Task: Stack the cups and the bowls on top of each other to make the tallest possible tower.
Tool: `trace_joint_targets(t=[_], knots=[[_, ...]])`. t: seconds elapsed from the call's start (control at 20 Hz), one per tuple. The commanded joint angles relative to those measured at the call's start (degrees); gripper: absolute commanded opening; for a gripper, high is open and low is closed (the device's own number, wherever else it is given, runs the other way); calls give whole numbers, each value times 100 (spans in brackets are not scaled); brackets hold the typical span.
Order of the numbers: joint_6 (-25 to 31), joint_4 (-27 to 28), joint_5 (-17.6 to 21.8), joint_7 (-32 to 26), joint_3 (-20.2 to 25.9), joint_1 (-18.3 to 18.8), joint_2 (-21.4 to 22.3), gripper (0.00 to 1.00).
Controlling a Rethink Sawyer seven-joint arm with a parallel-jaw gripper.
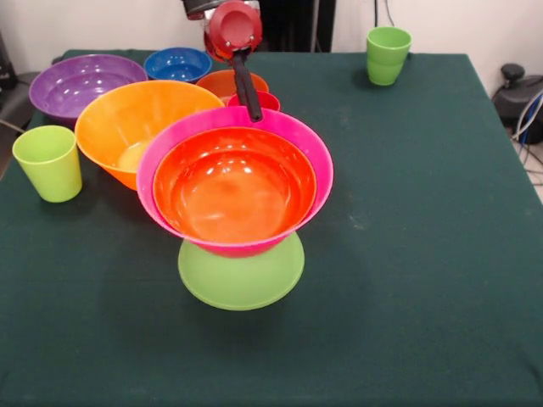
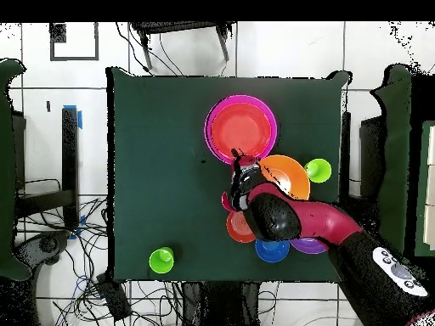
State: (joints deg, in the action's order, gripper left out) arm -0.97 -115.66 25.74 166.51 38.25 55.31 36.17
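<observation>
Near mid-table, a little toward the front-view camera's edge: tower [image 1: 240,220] of three, lime green bowl [image 1: 242,275] rim-down on the green tablecloth [image 1: 424,254], large pink bowl [image 1: 316,161] upright above it, medium orange bowl [image 1: 234,186] nested inside the pink. Leaning slightly, pink rim tipped toward the camera.

Just behind the pink rim, toward the robot's edge: gripper [image 1: 253,110], one dark finger [image 1: 248,89] reaching down to the rim's far side; open or closed, cannot tell. Red wrist of the arm [image 2: 289,219] above it.

Crowded between tower and the far left corner as the front view has it: large yellow-orange bowl [image 1: 127,127] touching the pink one, purple bowl [image 1: 76,83], small blue bowl [image 1: 177,63], small dark orange bowl [image 1: 222,81], and a red-pink cup [image 1: 265,101] just showing behind the pink rim.

Beside the left edge: one light green cup [image 1: 48,163], upright. Near the far right corner: second light green cup [image 1: 388,54], upright, well apart from everything else.
</observation>
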Motion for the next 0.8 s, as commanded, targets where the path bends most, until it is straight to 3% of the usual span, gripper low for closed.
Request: trace_joint_targets(t=[0.05,0.55,0.8], knots=[[997,-285,-380,-164,333,-27,432,100],[1269,-547,-670,-173,495,70,843,100],[1178,-472,-617,-228,416,4,632,100]])
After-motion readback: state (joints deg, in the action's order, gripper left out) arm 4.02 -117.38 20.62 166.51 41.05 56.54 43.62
